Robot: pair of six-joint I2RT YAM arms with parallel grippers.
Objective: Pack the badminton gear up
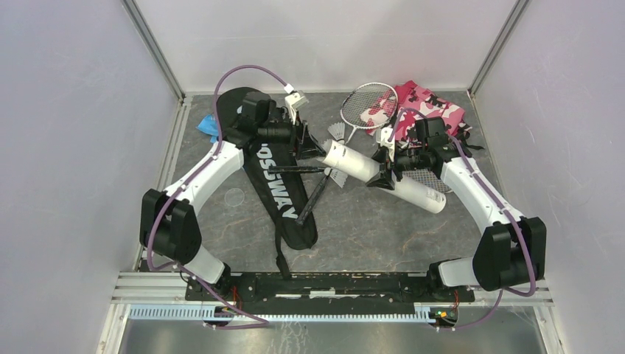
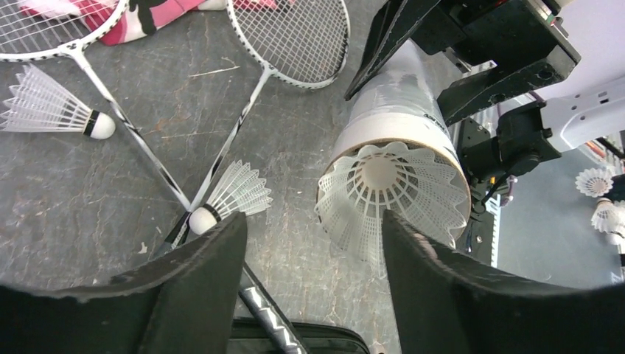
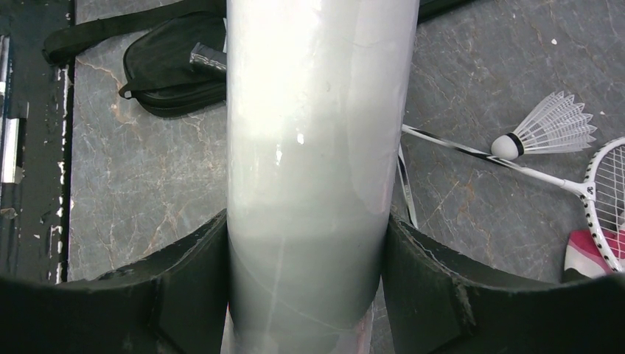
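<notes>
Item: tube [image 3: 306, 147], clamped by right end effector [image 3: 306, 243]; shuttlecock [image 2: 383, 184] half-seated in its mouth; left end effector [image 2: 313, 243] open beside it. Risk: tilting tube may spill shuttlecock; open jaws may snag feathers.

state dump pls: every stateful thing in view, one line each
right tool, shut on white tube
left tool, open, at the tube mouth
white tube, uncapped end, shuttlecock part-seated, skirt protruding
racket bag, lying flat, zip unclear
rackets, heads outside bag, shafts crossed
loose shuttlecocks, two, on their sides
</notes>
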